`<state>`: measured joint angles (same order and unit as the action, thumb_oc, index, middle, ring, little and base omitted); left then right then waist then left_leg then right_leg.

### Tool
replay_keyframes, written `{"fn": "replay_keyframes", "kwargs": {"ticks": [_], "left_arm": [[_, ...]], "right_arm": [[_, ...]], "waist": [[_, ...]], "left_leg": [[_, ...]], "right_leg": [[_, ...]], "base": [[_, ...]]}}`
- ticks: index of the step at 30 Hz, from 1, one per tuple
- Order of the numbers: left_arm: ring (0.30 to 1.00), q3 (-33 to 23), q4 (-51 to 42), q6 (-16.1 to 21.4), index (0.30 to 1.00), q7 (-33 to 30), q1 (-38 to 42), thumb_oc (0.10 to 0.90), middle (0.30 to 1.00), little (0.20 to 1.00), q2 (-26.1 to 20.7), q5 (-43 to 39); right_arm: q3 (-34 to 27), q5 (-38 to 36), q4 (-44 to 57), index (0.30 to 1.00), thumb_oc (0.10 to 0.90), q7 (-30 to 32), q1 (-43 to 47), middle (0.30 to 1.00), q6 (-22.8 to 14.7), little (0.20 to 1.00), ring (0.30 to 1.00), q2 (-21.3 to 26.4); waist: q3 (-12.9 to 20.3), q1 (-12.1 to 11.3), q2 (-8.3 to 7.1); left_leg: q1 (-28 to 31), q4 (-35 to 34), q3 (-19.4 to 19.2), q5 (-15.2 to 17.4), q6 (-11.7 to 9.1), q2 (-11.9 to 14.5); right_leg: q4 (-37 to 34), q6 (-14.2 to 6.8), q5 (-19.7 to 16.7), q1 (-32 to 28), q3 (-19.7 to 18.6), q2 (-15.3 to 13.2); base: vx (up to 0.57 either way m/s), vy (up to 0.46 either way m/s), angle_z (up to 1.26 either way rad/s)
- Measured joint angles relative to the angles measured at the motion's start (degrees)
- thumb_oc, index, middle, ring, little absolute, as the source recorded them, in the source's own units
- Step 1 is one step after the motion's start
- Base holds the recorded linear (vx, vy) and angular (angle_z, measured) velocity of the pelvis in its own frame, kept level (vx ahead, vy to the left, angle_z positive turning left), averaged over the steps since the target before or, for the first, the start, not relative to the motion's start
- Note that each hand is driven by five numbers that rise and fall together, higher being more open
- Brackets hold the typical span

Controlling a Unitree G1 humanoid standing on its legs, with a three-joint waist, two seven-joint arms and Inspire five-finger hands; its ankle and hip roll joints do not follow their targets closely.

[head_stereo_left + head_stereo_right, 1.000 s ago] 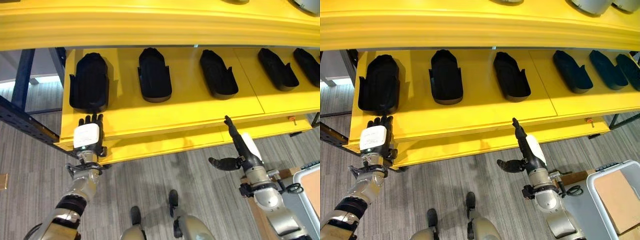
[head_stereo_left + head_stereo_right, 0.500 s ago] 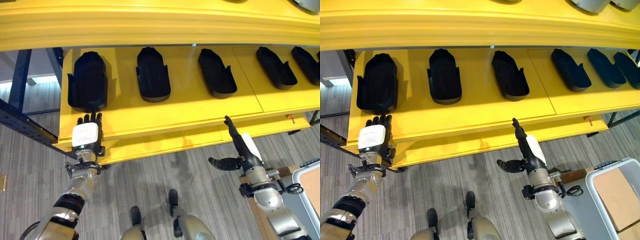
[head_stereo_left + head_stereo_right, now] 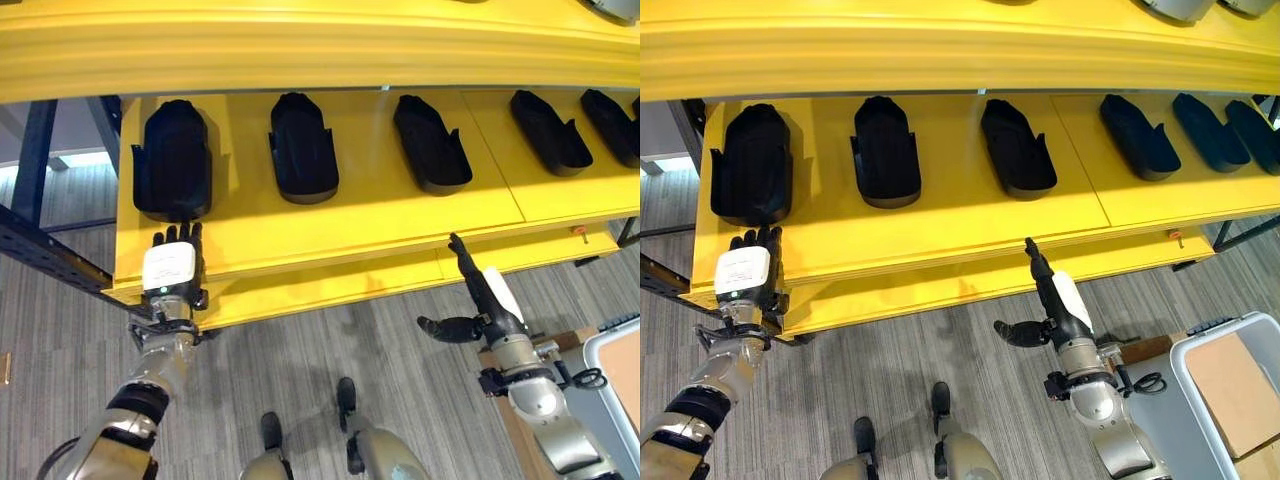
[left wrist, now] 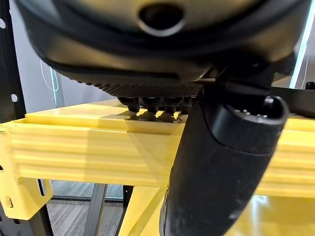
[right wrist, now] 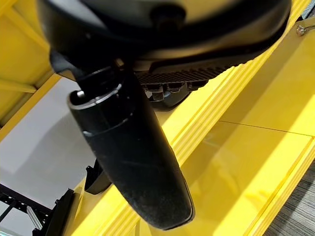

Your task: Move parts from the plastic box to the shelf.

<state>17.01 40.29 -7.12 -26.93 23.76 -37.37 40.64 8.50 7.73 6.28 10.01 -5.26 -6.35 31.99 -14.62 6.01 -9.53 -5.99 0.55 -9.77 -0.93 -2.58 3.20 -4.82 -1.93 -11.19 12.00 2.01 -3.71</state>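
Note:
Several black moulded parts lie in a row on the yellow shelf (image 3: 350, 225); the leftmost part (image 3: 172, 160) sits just beyond my left hand (image 3: 172, 272). That hand is open, its straight fingertips (image 4: 157, 103) reaching past the shelf's front lip, and it holds nothing. Further along the row are a second part (image 3: 302, 148) and a third part (image 3: 430, 145). My right hand (image 3: 482, 290) is open and empty, held below the shelf's front edge with its fingers pointing up at the lip and its thumb (image 5: 128, 157) spread aside. The grey plastic box (image 3: 1220, 332) stands on the floor at the lower right.
A thick yellow upper shelf beam (image 3: 320, 45) overhangs the row of parts. A dark blue rack post (image 3: 40, 150) stands at the far left. Brown cardboard (image 3: 1240, 385) lies inside the box. Grey plank floor (image 3: 330, 340) lies under the shelf.
The whole picture has shifted slightly, so the camera moved. Neither hand has visibly moved against the shelf.

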Motion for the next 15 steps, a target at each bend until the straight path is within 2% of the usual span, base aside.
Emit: {"fn": "replay_keyframes", "kwargs": {"ticks": [15], "left_arm": [[1.0,0.7,-0.1,0.0,1.0,-0.2,1.2,0.9,1.0,1.0,0.0,0.0]], "right_arm": [[0.0,0.0,0.0,1.0,0.9,0.0,-0.4,1.0,-0.9,1.0,1.0,0.4]], "waist": [[-0.1,0.0,-0.27]], "left_leg": [[-1.0,0.2,0.0,0.1,0.2,-0.3]], "right_leg": [[0.0,-0.2,-0.2,1.0,-0.1,-0.3]], "base": [[0.0,0.0,0.0]]}}
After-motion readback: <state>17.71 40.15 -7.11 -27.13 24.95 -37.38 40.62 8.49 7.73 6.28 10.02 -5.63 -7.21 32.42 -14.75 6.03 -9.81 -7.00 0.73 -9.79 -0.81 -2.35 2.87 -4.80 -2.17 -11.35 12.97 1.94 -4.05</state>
